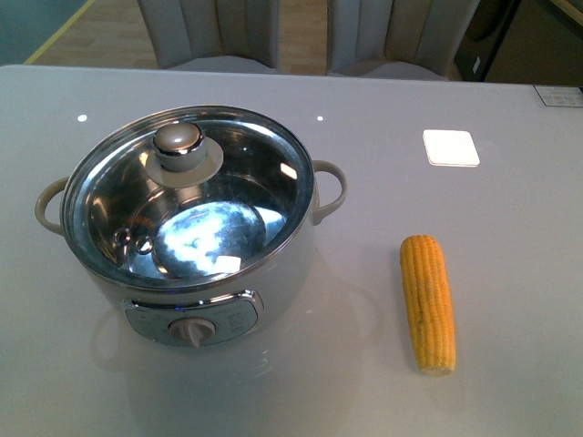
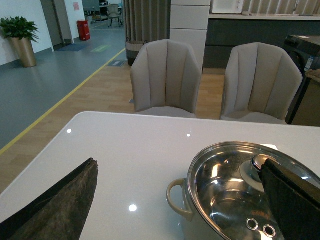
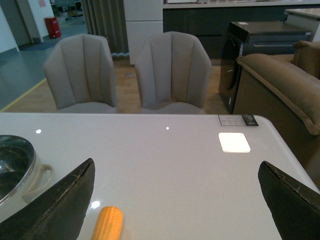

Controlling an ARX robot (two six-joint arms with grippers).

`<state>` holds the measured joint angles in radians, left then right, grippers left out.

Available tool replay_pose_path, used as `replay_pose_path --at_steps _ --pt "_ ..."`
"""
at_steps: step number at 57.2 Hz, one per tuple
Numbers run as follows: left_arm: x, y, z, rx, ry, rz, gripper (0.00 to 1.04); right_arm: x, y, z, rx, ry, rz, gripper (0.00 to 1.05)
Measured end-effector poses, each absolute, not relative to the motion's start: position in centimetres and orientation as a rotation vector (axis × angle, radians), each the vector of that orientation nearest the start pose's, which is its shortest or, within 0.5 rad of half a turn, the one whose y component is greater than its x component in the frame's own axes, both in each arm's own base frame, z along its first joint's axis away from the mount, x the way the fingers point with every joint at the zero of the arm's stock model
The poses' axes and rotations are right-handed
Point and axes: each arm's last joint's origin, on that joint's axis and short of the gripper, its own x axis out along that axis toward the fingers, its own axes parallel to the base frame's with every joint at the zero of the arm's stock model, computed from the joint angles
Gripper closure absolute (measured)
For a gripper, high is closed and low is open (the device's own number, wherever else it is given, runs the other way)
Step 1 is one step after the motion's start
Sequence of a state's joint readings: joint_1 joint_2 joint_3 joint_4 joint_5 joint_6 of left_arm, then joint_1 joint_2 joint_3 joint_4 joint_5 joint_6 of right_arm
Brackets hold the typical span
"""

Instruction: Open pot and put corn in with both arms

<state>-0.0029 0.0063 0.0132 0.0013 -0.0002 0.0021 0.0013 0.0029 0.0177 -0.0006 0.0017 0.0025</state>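
Front view: pot [image 1: 282,273] stands left of centre on the surface [image 1: 510,237]. Its body is pale grey-white, and the steel interior shows through the glass lid [image 1: 246,182]. The lid sits closed on the rim with its grey knob [image 1: 178,146] toward the far side. Two loop handles [image 1: 332,191] project at the sides, and the control dial [image 1: 192,331] faces the robot. On the robot's right lies the corn [image 1: 428,302], well apart from the pot: one yellow cob, husk off, set lengthwise toward the robot. Bare surface runs between pot and corn and all round the cob. A white square pad [image 1: 450,147] lies beyond the corn, nearer the far edge; two chairs [image 1: 214,32] stand just behind that edge

Left wrist view: left hand [image 2: 178,164] has its fingers [image 2: 55,205] wide apart, holding nothing. One finger overlaps the knob in the picture; it does not touch it

Right wrist view: right hand [image 3: 176,164] is likewise spread and empty, with the corn's tip showing between its fingers, clear of both
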Motion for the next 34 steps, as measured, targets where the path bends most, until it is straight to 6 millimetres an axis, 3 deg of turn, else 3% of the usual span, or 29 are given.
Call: replay_pose_path --at_steps 34 --pt "9.73 -0.03 16.76 0.002 -0.008 -0.003 0.07 9.68 0.01 16.93 0.003 -0.014 0.0 0.09"
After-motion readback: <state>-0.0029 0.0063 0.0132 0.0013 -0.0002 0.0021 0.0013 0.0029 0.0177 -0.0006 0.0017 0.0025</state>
